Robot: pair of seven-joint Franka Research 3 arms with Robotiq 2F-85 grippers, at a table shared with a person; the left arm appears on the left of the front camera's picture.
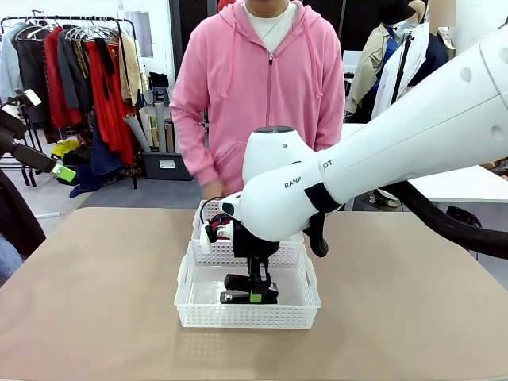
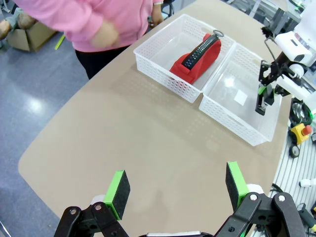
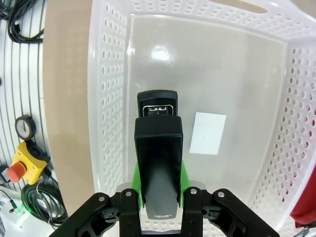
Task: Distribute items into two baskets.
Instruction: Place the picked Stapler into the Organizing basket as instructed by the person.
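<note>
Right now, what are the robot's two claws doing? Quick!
Left gripper: open, holding nothing.
Right gripper: shut on the black stapler, inside the near basket.

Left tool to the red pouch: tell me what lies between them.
Bare tabletop, then the near wall of the pouch's basket, in the left wrist view. The open left tool hangs clear of the red pouch.

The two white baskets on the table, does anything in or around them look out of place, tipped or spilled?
Nothing stands out. The red fabric zip pouch lies inside the far white lattice plastic basket. The right gripper holds the small black stapler over the near white lattice basket, whose floor carries a white label.
</note>
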